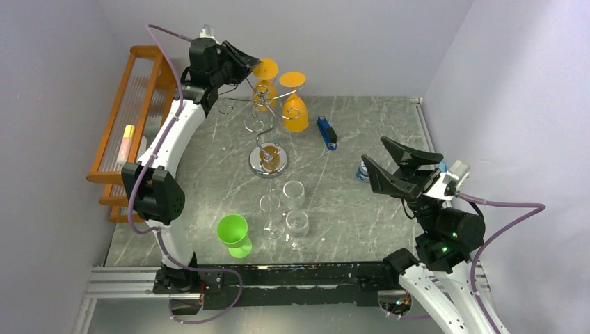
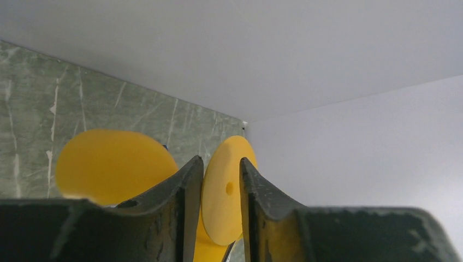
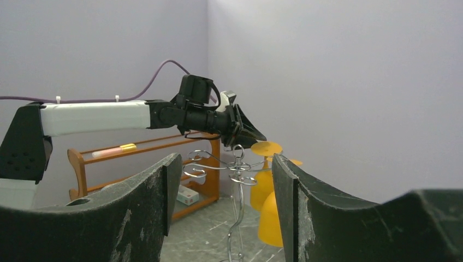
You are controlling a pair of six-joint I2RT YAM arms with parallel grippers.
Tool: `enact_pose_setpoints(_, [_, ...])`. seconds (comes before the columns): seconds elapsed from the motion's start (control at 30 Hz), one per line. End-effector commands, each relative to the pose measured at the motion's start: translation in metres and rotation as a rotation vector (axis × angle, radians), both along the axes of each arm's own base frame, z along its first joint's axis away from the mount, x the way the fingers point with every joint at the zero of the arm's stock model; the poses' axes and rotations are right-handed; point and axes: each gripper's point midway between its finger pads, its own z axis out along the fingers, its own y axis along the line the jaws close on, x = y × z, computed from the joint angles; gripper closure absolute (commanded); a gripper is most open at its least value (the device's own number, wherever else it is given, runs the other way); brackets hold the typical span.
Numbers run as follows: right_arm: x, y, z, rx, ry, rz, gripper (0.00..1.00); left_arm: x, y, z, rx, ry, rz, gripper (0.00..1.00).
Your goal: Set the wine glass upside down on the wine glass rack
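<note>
I see the orange plastic wine glass (image 1: 266, 69) hanging inverted on the chrome wire rack (image 1: 268, 161). The left gripper (image 2: 220, 161) is barely parted about its foot, and the right gripper (image 3: 225, 158) is wide and empty. I judge only the retreat remains.

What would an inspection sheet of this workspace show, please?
Surface: grey marble table; nothing spilled seen.
Job's things: rack at centre-back, with two orange glasses hanging upside down on it; green glass and three clear glasses stand upright near the front.
Clutter: blue item, perhaps a stapler, right of the rack; small blue-white thing by the right tool, partly hidden.
Grippers: left tool slightly open at an orange glass's foot; right tool open, empty.
Cables: purple cables along each arm; no snag seen.
Surroundings: orange shelf at left; plain walls.
</note>
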Motion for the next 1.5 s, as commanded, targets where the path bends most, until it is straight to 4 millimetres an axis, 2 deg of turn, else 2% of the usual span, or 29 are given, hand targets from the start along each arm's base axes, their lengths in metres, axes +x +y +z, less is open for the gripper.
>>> enact_pose_setpoints(0.0, [-0.001, -0.002, 0.001, 0.006, 0.02, -0.001, 0.34, -0.021, 0.015, 0.04, 0.047, -0.086, 0.039, 0.62])
enact_pose_setpoints(0.07, [-0.001, 0.003, -0.002, -0.014, 0.039, 0.024, 0.34, -0.028, 0.02, 0.045, 0.07, -0.104, 0.049, 0.58])
enact_pose_setpoints(0.17, [0.003, 0.015, -0.019, -0.063, 0.136, 0.077, 0.33, -0.041, 0.028, 0.055, 0.113, -0.138, 0.058, 0.53])
enact_pose_setpoints(0.3, [0.015, 0.017, -0.039, -0.071, 0.304, 0.08, 0.32, -0.063, 0.044, 0.067, 0.214, -0.202, 0.076, 0.45])
enact_pose_setpoints(0.4, [0.018, 0.019, -0.045, -0.096, 0.391, 0.081, 0.32, -0.088, 0.067, 0.075, 0.29, -0.234, 0.141, 0.41])
enact_pose_setpoints(0.53, [0.023, 0.032, -0.06, -0.172, 0.479, 0.127, 0.33, -0.129, 0.082, 0.079, 0.378, -0.295, 0.136, 0.34])
enact_pose_setpoints(0.63, [0.023, 0.049, -0.073, -0.227, 0.544, 0.219, 0.34, -0.161, 0.094, 0.072, 0.466, -0.317, 0.122, 0.29])
enact_pose_setpoints(0.87, [0.034, 0.073, -0.093, -0.239, 0.67, 0.334, 0.35, -0.226, 0.129, 0.026, 0.633, -0.25, 0.132, 0.11])
enact_pose_setpoints(1.0, [0.031, 0.103, -0.096, -0.247, 0.721, 0.431, 0.37, -0.252, 0.15, 0.019, 0.685, -0.224, 0.184, 0.07])
enact_pose_setpoints(1.07, [0.023, 0.127, -0.099, -0.282, 0.735, 0.454, 0.37, -0.265, 0.157, 0.025, 0.684, -0.232, 0.206, 0.07])
enact_pose_setpoints(1.27, [-0.008, 0.187, -0.108, -0.355, 0.743, 0.506, 0.35, -0.287, 0.16, 0.036, 0.641, -0.275, 0.215, 0.08])
enact_pose_setpoints(1.47, [-0.039, 0.247, -0.148, -0.483, 0.824, 0.483, 0.35, -0.294, 0.172, 0.053, 0.635, -0.292, 0.282, 0.1])
